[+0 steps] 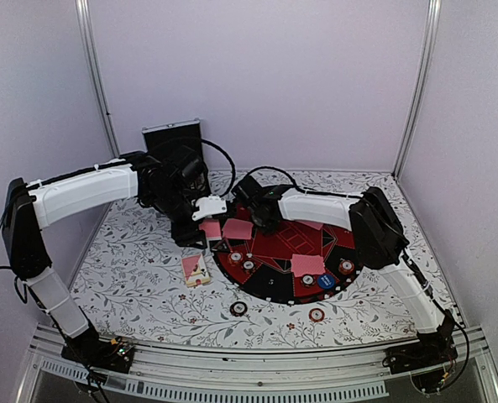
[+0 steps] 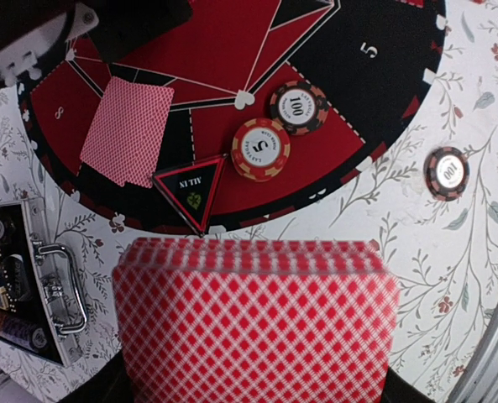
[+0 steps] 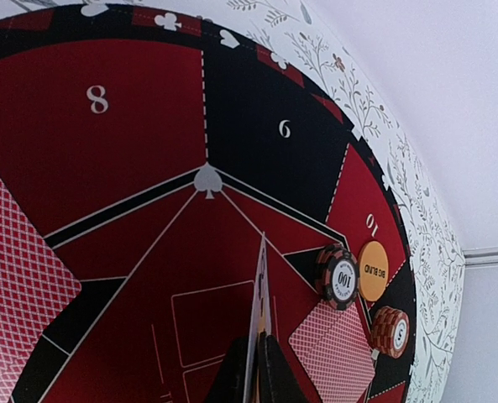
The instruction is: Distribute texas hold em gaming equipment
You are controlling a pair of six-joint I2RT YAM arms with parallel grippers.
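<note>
Left gripper point(image 2: 253, 388) clamped on card deck point(image 2: 257, 311), right gripper point(image 3: 259, 378) — seemingly — pinching one card point(image 3: 259, 290)

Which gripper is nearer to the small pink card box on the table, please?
Left. The left gripper, holding the deck, hangs just beyond the pink card box; the right gripper is farther away, over the round mat.

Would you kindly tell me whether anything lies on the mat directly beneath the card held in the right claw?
Nothing visible does. The card pinched in the right claw hangs edge-on over bare red mat; a face-down card and chips lie off to its right.
</note>
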